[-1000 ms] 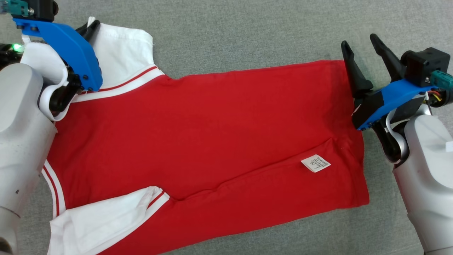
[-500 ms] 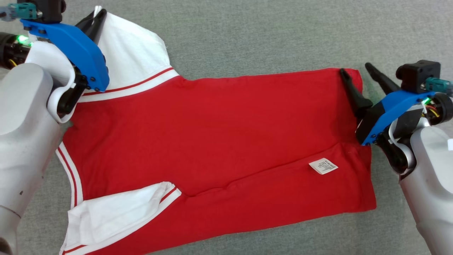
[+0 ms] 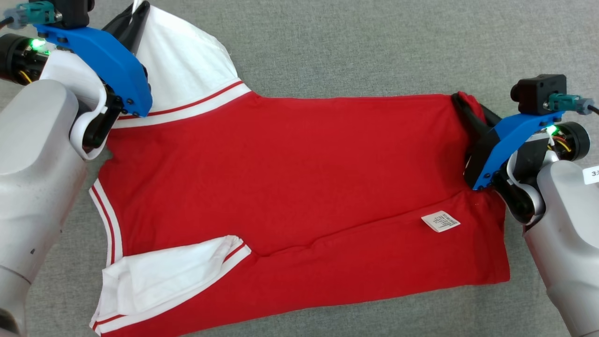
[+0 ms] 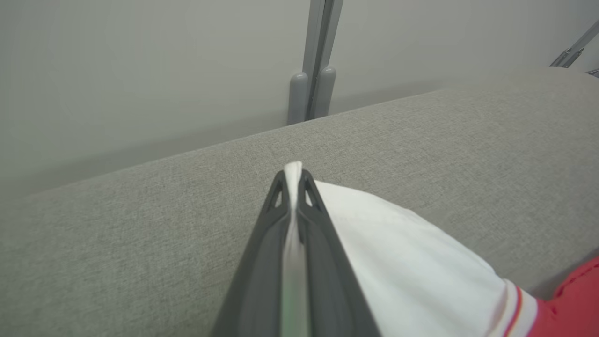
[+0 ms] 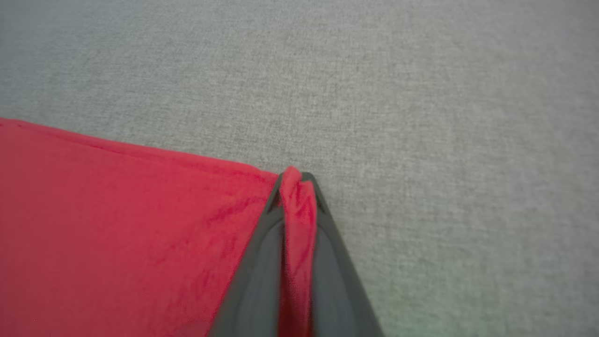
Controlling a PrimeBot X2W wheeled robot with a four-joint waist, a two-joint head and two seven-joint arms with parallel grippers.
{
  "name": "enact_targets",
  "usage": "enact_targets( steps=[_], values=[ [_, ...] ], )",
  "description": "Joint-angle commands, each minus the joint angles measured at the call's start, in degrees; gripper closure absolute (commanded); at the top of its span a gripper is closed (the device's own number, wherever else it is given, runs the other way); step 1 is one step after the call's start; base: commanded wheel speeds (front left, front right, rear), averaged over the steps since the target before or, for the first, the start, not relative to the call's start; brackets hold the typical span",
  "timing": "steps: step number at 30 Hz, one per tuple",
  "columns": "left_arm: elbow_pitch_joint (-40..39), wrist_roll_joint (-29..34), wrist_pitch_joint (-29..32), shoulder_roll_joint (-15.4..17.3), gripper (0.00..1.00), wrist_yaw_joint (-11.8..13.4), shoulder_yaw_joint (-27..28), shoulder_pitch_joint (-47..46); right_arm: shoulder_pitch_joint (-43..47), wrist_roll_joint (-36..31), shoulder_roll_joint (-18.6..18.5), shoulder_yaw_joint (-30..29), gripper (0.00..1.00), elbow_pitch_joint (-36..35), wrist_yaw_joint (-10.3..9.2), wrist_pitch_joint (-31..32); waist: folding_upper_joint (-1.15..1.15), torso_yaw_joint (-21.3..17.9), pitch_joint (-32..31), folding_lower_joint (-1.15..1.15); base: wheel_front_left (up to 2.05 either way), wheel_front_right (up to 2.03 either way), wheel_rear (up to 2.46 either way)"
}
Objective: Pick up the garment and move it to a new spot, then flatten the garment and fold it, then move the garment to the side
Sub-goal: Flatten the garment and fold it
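Note:
The garment is a red shirt with white, red-striped sleeves, spread flat across the grey fabric surface. At the upper left my left gripper is shut on the tip of the far white sleeve; the left wrist view shows white cloth pinched between its fingers. My right gripper is shut on the far hem corner at the right; in the right wrist view red fabric is bunched between its fingers. A white care label lies near the hem.
The grey cushion's far edge meets a pale wall with a grey upright post behind it. The near white sleeve lies folded in at the lower left. Bare grey fabric stretches beyond the shirt's far edge.
My right gripper went from open beside the hem to shut on its far corner. The head camera shifted, so the shirt sits further right and slightly turned in the picture.

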Motion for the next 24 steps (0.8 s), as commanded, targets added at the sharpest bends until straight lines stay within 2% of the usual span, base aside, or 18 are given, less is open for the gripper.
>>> enact_targets(
  steps=[1,5,13,20,24],
  values=[
    [0.2,0.0,-0.8,0.0,1.00,0.0,0.0,-1.2,1.2,-0.6,0.0,0.4,1.00,1.2,-0.03,0.4,0.00,0.1,-0.2,0.00,0.00,0.00,0.00],
    [0.9,-0.2,-3.5,-0.4,1.00,0.0,0.6,-1.6,-0.4,-2.3,-0.9,-1.3,1.00,0.2,-0.02,-4.1,0.00,0.7,-1.5,0.00,0.00,0.00,0.00],
    [0.3,-1.0,-8.9,-1.7,1.00,0.0,1.0,0.6,-2.1,-6.8,0.8,-3.1,1.00,3.3,-0.01,-12.9,0.00,2.7,-5.1,0.00,0.00,0.00,0.00],
    [-4.8,-1.9,-12.0,-1.0,1.00,0.1,0.2,6.5,0.7,-7.3,1.5,-3.5,1.00,6.2,-0.01,-18.5,0.00,3.9,-7.4,0.00,0.00,0.00,0.00],
    [-10.2,-0.7,-13.5,0.5,1.00,2.1,-1.0,11.5,2.5,-7.5,1.0,-3.6,1.00,7.7,-0.01,-21.2,0.00,4.6,-8.1,0.00,0.00,0.00,0.00]
  ],
)
